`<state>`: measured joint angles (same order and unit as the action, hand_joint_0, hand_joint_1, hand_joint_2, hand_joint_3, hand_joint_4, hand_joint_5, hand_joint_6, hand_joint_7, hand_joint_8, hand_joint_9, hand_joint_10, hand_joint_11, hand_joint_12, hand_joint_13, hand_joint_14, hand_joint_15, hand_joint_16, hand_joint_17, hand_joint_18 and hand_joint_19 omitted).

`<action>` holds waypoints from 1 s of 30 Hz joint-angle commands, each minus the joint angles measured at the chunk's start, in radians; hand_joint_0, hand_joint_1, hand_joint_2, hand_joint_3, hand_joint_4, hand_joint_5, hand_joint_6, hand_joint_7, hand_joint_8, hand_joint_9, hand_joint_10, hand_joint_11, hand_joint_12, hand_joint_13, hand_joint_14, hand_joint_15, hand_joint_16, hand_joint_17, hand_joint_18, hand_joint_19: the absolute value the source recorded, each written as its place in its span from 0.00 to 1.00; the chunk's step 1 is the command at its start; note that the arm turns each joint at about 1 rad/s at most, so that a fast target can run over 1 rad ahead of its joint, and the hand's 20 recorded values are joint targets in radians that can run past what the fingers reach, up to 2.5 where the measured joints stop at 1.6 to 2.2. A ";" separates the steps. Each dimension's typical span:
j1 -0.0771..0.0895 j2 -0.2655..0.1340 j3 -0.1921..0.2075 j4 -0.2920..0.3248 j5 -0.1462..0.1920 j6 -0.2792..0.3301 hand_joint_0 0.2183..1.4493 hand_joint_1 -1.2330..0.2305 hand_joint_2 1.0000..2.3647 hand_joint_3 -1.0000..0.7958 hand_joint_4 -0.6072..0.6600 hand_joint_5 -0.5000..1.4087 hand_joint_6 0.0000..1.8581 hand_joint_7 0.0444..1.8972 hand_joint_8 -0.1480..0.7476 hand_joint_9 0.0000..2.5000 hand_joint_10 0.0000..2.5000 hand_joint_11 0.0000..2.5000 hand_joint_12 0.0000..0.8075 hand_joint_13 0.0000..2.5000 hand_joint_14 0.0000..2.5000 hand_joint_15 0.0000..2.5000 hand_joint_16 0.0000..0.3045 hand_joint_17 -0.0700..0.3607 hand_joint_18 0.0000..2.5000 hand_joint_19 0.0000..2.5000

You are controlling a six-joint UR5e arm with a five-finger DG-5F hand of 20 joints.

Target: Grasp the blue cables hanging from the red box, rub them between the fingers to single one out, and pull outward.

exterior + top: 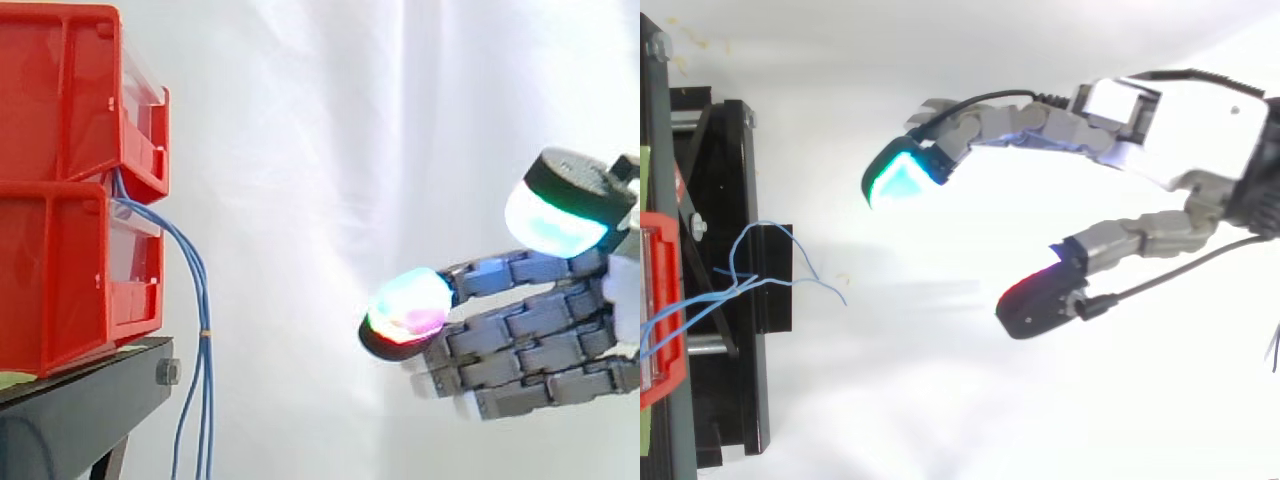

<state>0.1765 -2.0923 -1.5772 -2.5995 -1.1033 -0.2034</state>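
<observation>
Blue cables (204, 350) hanging at 9 o'clock from between stacked red bins (60, 110), trailing past black stand (95, 385) edge toward 6 o'clock; robot hand (535, 345) at 3 o'clock, well apart from cables, fingers spread, relaxed, gripping nothing; white curtain (330, 150) behind.

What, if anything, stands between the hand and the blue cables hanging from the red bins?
Nothing visible does. In the side view the open hand is to the right of the blue cables, apart from them, with bare space between them in both views. The cables hang free from the red bins.
</observation>
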 commanded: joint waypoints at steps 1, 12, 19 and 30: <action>-0.003 -0.029 0.022 0.061 0.040 -0.013 0.19 0.40 0.00 0.28 0.64 0.14 0.27 0.35 0.41 0.09 0.00 0.00 0.41 0.03 0.00 0.00 0.20 0.48 0.00 0.02; 0.003 -0.031 0.022 0.125 0.230 -0.234 0.20 0.41 0.00 0.28 0.66 0.15 0.27 0.36 0.41 0.11 0.00 0.00 0.41 0.04 0.00 0.00 0.19 0.47 0.00 0.02; 0.012 -0.031 0.020 0.165 0.258 -0.304 0.20 0.41 0.00 0.28 0.66 0.15 0.27 0.36 0.41 0.11 0.00 0.00 0.40 0.04 0.00 0.00 0.19 0.47 0.00 0.03; 0.012 -0.074 0.033 0.184 0.175 -0.278 0.21 0.41 0.00 0.28 0.67 0.16 0.27 0.36 0.42 0.14 0.00 0.00 0.40 0.06 0.00 0.00 0.19 0.46 0.02 0.02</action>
<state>0.1897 -2.1396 -1.5541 -2.4290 -0.9000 -0.5054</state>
